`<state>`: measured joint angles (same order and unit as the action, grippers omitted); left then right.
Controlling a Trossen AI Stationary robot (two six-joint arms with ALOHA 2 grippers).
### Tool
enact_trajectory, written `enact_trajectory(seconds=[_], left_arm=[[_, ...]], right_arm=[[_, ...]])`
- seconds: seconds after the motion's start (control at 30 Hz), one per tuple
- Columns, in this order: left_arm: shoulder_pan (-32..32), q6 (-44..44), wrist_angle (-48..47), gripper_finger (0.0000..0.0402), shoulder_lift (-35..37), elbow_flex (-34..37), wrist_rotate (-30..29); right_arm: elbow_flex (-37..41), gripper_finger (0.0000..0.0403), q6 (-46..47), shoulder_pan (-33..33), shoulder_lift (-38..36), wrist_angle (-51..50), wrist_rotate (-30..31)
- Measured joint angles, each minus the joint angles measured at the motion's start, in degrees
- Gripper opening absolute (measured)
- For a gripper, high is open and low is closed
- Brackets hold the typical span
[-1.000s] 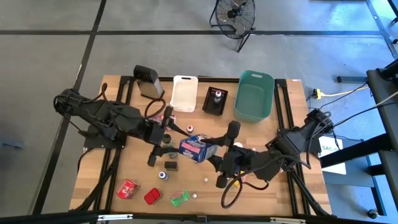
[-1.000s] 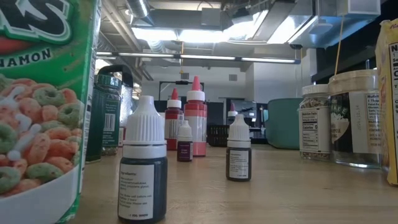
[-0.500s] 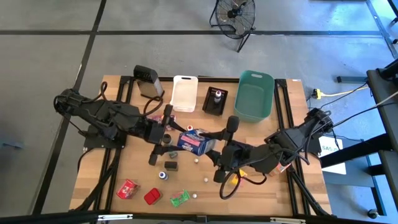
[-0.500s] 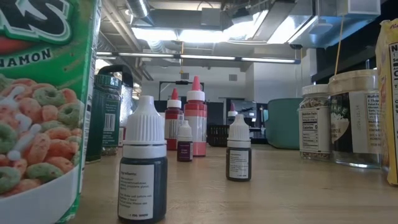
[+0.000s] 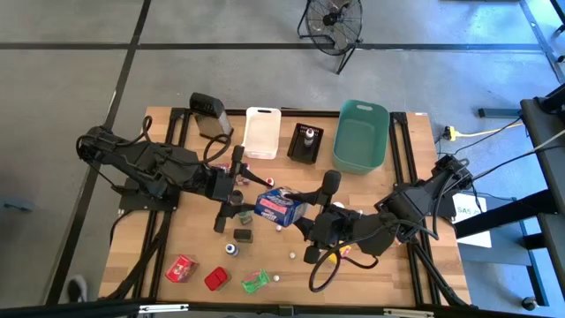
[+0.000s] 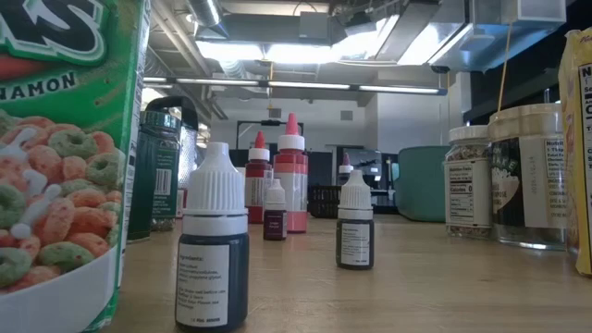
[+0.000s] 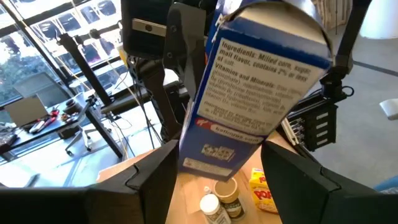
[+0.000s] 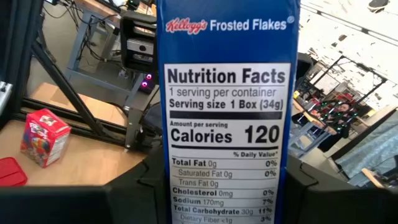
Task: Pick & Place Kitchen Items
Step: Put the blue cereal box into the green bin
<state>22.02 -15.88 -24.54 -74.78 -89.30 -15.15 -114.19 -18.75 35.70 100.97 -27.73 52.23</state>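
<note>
The wooden table (image 5: 415, 132) holds the teal bin (image 5: 360, 134), white bin (image 5: 261, 131) and black bin (image 5: 305, 141) along its far edge. Mid-table, the blue Frosted Flakes box (image 5: 278, 206) hangs between the left gripper (image 5: 252, 196) and right gripper (image 5: 305, 216), only the right one clamped on it. The pair has hardly moved from half a second ago, suggesting a handover in progress.

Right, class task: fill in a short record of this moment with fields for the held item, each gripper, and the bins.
held item: blue Frosted Flakes box, lifted over the table's middle
left gripper: fingers part open around one end of the box
right gripper: fingers closed on the opposite end
bins: white bin, black bin holding a small bottle, teal bin, along the far edge
</note>
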Motion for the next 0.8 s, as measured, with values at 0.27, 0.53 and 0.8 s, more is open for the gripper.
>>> enact_trajectory(seconds=[0.27, 0.53, 0.8], left_arm=[[-0.04, 0.72, 0.72, 0.0224, 0.02, -0.02, 3.05], [-0.04, 0.7, 1.09, 0.0224, 0.15, -0.02, 5.05], [0.07, -0.44, 3.78, 0.0224, 0.12, -0.07, -0.95]], right_arm=[[0.0, 0.0176, 0.25, -0.85, -0.02, -0.13, -0.67], [-0.03, 0.0177, 1.41, -2.9, -0.26, -0.39, -5.11], [-0.09, 0.0176, 1.82, -3.86, -0.35, -0.49, -5.16]])
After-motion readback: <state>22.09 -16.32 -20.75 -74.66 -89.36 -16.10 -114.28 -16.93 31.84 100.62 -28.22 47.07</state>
